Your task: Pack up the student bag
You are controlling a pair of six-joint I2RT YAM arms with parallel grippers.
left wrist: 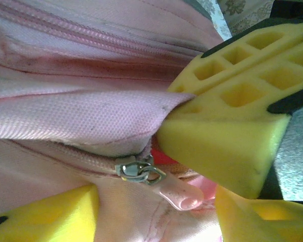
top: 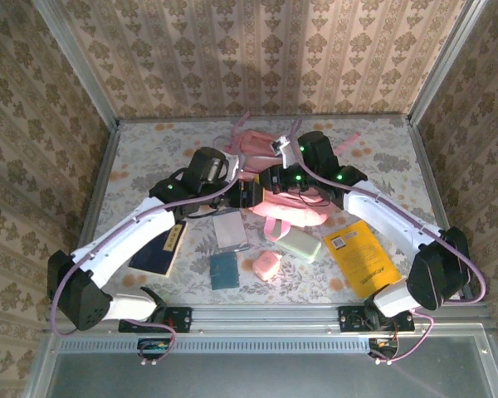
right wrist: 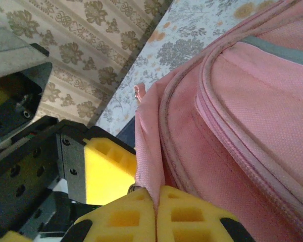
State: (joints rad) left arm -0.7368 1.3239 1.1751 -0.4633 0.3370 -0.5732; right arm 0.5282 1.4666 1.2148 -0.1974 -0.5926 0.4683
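Note:
The student bag [top: 297,211] is a big pink backpack lying at the middle back of the table. In the left wrist view its fabric [left wrist: 81,116] is close up, with a metal zipper slider [left wrist: 139,170] and its pink pull tab [left wrist: 184,195]. My left gripper [left wrist: 156,219] is open, its yellow fingers either side of the pull tab without touching it. My right gripper [right wrist: 155,204] is shut on a fold of the bag's pink fabric [right wrist: 242,126] beside the zipper. That right gripper [left wrist: 227,131] also shows just above the slider. From above, the left gripper [top: 251,196] and right gripper [top: 275,177] meet at the bag's left end.
In front of the bag lie a yellow book [top: 361,257], a dark blue notebook [top: 158,249], a grey notebook [top: 230,230], a small teal notebook [top: 224,270], a small pink pouch [top: 267,265] and a pale green case [top: 300,245]. Patterned walls close in the table.

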